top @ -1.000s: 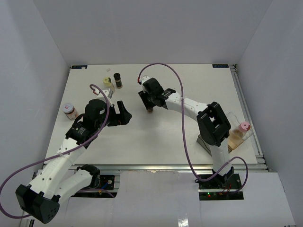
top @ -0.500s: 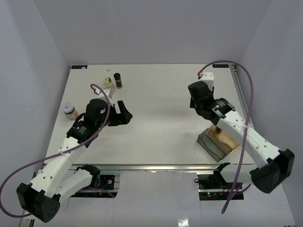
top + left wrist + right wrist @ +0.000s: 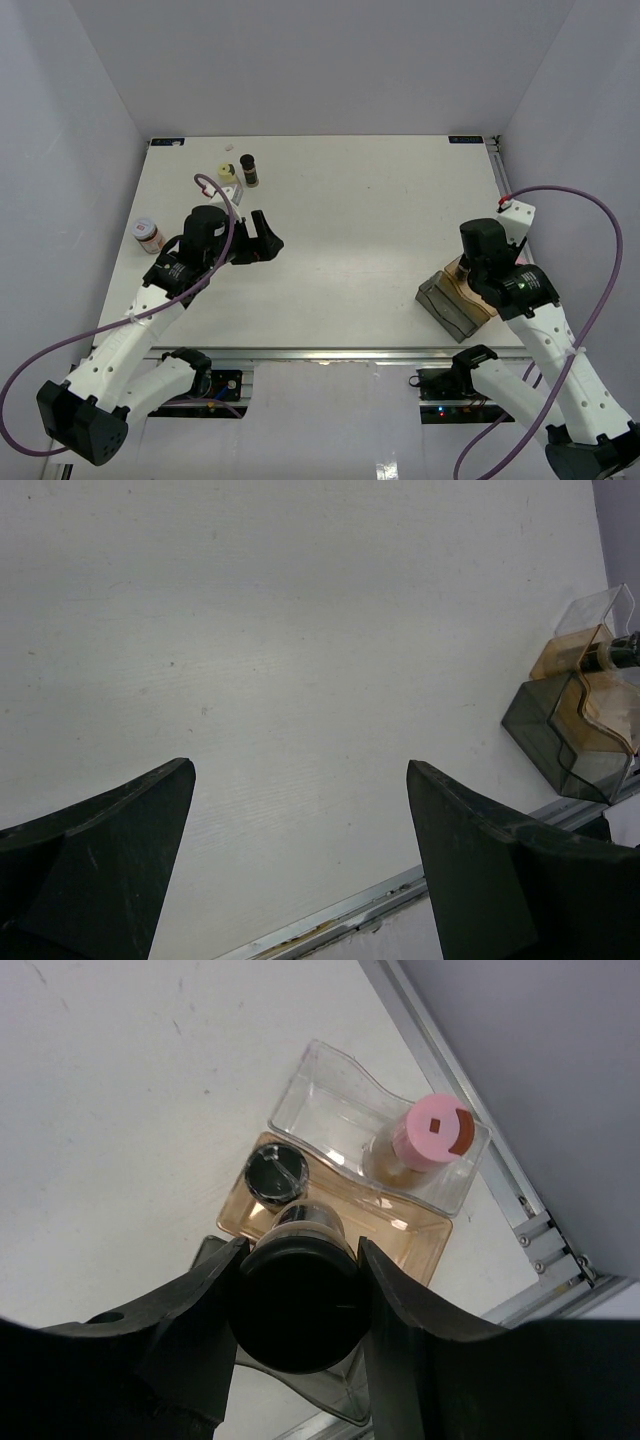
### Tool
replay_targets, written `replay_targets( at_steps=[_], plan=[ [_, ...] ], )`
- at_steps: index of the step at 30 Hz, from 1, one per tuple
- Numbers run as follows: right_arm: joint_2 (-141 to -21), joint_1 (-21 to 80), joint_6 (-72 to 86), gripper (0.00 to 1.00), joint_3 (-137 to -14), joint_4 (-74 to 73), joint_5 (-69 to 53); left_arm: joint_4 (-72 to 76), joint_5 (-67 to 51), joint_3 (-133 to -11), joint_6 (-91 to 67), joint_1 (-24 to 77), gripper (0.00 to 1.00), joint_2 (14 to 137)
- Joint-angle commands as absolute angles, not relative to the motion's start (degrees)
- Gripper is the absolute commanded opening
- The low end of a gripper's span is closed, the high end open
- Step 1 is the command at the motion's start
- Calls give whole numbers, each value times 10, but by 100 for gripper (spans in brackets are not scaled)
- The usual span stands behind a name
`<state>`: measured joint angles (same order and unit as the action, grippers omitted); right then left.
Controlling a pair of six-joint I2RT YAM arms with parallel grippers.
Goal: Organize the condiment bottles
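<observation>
Placement is the step in hand: the right gripper (image 3: 300, 1260) has its jaws closed on a dark jar (image 3: 298, 1312) with a black cap, held above the rack (image 3: 450, 305), roughly over its amber section (image 3: 415, 1240), where a second dark jar (image 3: 277, 1173) stands. A pink-lidded jar (image 3: 431, 1138) sits in the clear section (image 3: 325, 1075) alongside. Next, I judge, the held jar must go down upright beside its twin without knocking it, then the jaws part. The left gripper (image 3: 298, 780) hovers over bare tabletop (image 3: 300, 630), jaws wide apart and empty. A yellow-lidded jar (image 3: 227, 172), a brown jar (image 3: 249, 168) and a white-topped jar (image 3: 148, 234) wait at the far left.
</observation>
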<state>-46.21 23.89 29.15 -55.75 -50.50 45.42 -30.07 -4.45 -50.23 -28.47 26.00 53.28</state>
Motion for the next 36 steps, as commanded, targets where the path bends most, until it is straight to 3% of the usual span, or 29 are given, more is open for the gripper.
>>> replay_targets(
  at_steps=[1,19,36],
  plan=[
    [-437,229,327,8,-496,-500,476,-300,-54,-531,-280,258,98,529],
    [-387,196,330,8,-385,-380,482,-304,-53,-529,-275,258,98,530],
    [-397,104,283,8,-326,-265,393,-313,-44,-531,-269,258,98,525]
  ],
)
